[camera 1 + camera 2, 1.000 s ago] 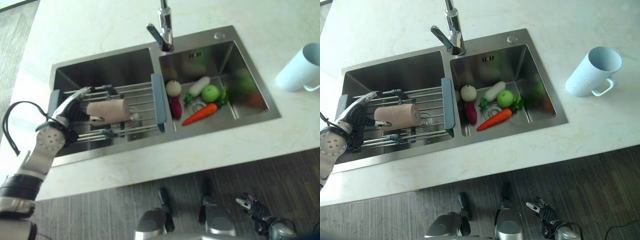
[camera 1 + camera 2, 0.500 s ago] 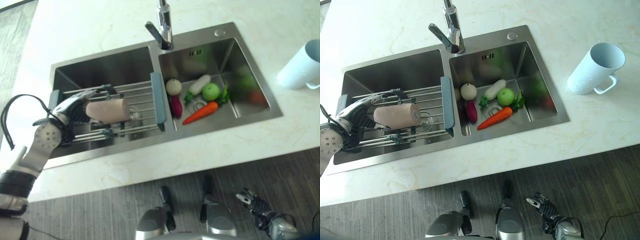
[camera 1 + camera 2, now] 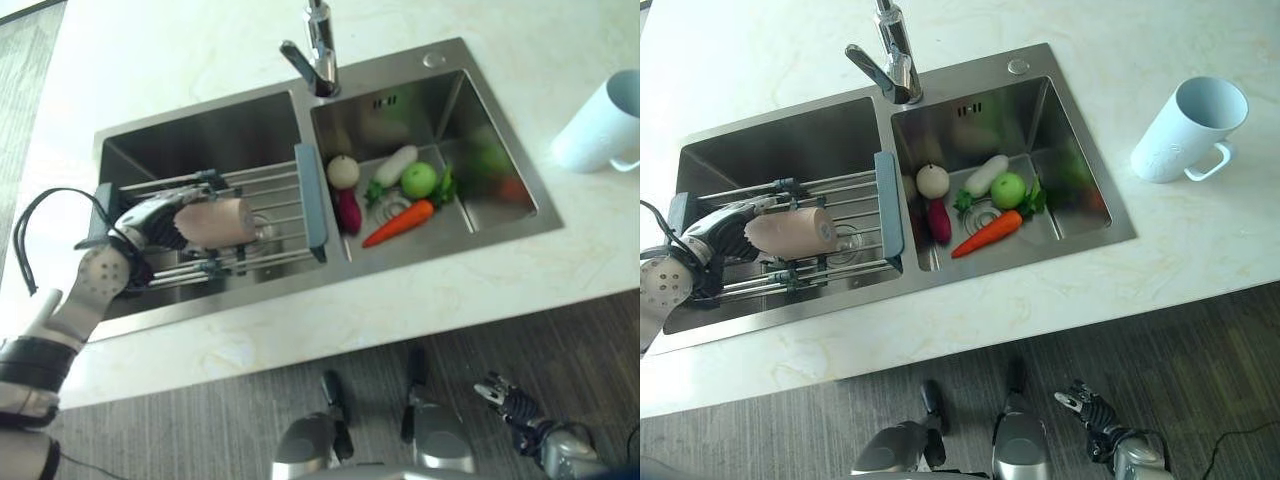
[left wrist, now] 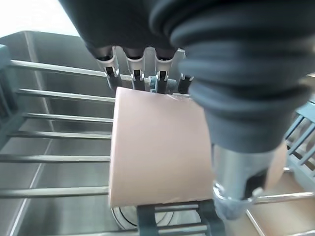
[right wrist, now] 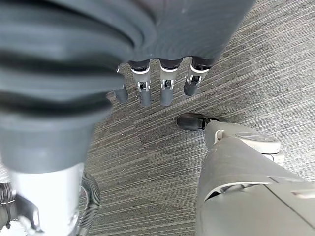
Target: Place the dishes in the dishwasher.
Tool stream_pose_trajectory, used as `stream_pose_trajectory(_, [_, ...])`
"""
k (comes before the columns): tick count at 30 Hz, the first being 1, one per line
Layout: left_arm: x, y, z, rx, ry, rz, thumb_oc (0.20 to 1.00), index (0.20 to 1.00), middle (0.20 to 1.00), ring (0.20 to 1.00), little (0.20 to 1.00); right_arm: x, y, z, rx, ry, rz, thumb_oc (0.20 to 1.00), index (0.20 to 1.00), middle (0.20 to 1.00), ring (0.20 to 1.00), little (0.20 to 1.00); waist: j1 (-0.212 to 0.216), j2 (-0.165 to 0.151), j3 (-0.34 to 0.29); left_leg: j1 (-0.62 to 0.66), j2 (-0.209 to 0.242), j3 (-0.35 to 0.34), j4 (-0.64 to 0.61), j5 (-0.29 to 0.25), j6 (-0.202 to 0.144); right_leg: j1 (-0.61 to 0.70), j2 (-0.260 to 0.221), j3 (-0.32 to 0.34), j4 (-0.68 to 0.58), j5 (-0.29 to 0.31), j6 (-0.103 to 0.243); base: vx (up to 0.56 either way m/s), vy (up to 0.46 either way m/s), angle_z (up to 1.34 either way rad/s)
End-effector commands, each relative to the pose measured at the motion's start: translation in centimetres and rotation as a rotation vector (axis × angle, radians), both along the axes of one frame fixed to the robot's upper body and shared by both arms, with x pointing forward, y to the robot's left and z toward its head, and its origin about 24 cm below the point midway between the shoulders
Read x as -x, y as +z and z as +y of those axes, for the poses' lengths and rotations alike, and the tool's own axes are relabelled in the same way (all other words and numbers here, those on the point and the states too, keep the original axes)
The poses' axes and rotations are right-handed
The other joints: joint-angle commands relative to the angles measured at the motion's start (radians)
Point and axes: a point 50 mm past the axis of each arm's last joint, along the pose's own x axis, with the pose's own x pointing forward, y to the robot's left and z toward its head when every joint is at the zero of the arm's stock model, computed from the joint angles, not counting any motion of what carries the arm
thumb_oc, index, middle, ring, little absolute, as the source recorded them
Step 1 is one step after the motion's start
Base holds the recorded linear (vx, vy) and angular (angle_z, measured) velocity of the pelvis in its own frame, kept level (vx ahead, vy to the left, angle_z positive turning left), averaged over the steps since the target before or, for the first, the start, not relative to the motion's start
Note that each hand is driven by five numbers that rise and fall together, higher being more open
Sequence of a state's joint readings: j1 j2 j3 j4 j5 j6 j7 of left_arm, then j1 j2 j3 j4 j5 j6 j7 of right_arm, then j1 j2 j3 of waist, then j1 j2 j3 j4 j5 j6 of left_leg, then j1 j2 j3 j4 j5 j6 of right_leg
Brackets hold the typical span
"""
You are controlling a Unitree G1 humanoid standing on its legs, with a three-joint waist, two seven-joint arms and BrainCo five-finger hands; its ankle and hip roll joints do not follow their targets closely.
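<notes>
Pink cup (image 3: 217, 222) lies on its side on the wire drying rack (image 3: 270, 215) that spans the left basin of the sink (image 3: 200, 130), and the left robot hand (image 3: 150, 222) is open around it, not yet grasping it: in the left wrist view the fingers (image 4: 132, 69) are spread at the far edge of the cup while the thumb (image 4: 236, 162) is open over its near side, so the cup (image 4: 160, 147) sits unpinched between them, resting on the rack bars. The right robot hand (image 3: 1092, 417) hangs low over the grey floor (image 3: 1200, 380), well apart from the counter (image 3: 940, 330); its own wrist view shows the fingers (image 5: 165, 83) loosely extended and holding nothing. Farther in, the right basin holds a carrot (image 3: 398, 223), a green apple (image 3: 420, 180), a white radish (image 3: 396, 166), an onion (image 3: 342, 171) and a purple vegetable (image 3: 347, 211). The faucet (image 3: 315, 50) stands behind the divider, and a pale blue mug (image 3: 1185, 128) stands upright on the counter at the far right.
</notes>
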State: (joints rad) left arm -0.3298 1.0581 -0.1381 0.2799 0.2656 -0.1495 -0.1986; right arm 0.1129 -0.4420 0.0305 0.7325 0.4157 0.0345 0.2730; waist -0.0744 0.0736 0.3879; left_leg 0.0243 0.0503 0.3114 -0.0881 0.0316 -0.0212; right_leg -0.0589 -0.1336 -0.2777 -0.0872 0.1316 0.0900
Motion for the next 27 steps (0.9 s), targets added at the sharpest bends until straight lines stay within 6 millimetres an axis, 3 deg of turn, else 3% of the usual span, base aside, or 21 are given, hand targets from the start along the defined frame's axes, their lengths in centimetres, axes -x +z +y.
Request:
stream_pose_trajectory(1, [-0.3, 2.9, 2.0, -0.088, 0.083, -0.063, 1.0, 1.0, 1.0, 1.0, 1.0, -0.7, 1.1, -0.7, 0.007, -0.001, -0.053, 1.0, 1.0, 1.0, 1.0, 1.0, -0.018, -0.009, -0.029, -0.115, -0.005, -0.03, 0.16, -0.071, -0.006, -0.045, -0.088, -0.006, 0.119, -0.079, 0.118, 0.0, 0.0, 0.0])
stream_pose_trajectory(19, [-1.3, 2.8, 3.1, -0.171, 0.186, 0.011, 1.0, 1.0, 1.0, 1.0, 1.0, -2.6, 2.3, -0.5, 0.007, 0.018, -0.128, 1.0, 1.0, 1.0, 1.0, 1.0, -0.031, -0.023, 0.022, -0.177, 0.001, -0.032, 0.182, -0.062, -0.01, -0.12, -0.085, 0.003, 0.144, -0.071, 0.11, -0.03, -0.005, -0.02])
stream_pose_trajectory(20, [-1.4, 2.8, 3.1, -0.178, 0.182, 0.013, 0.953, 0.953, 0.953, 0.953, 0.953, -2.6, 2.4, -0.5, 0.006, 0.018, -0.131, 1.0, 1.0, 1.0, 1.0, 1.0, -0.031, -0.023, 0.023, -0.178, 0.001, -0.032, 0.183, -0.062, -0.01, -0.121, -0.085, 0.002, 0.144, -0.07, 0.11, 0.0, 0.0, 0.0])
stream_pose_trajectory(21, [-1.4, 2.8, 2.9, -0.191, 0.174, 0.008, 0.485, 0.485, 0.485, 0.485, 0.485, -2.7, 2.4, -0.5, 0.006, 0.018, -0.133, 1.0, 1.0, 1.0, 1.0, 1.0, -0.031, -0.023, 0.022, -0.178, 0.001, -0.032, 0.183, -0.061, -0.01, -0.121, -0.085, 0.002, 0.143, -0.07, 0.109, 0.0, 0.0, 0.0])
stream_pose_trajectory(22, [-1.5, 2.9, 2.8, -0.21, 0.173, 0.006, 0.2, 0.2, 0.2, 0.2, 0.2, -2.8, 2.5, -0.4, 0.006, 0.02, -0.136, 1.0, 1.0, 1.0, 1.0, 1.0, -0.031, -0.023, 0.023, -0.178, 0.001, -0.031, 0.182, -0.061, -0.01, -0.121, -0.084, 0.002, 0.143, -0.07, 0.109, 0.0, 0.0, 0.0])
stream_pose_trajectory(27, [-1.4, 3.1, 2.1, -0.3, 0.083, 0.031, 0.2, 0.2, 0.2, 0.2, 0.2, -2.9, 2.7, -0.5, 0.006, 0.017, -0.141, 1.0, 1.0, 1.0, 1.0, 1.0, -0.032, -0.021, 0.018, -0.171, 0.0, -0.027, 0.181, -0.064, -0.011, -0.114, -0.085, -0.004, 0.141, -0.071, 0.109, 0.0, 0.0, 0.0])
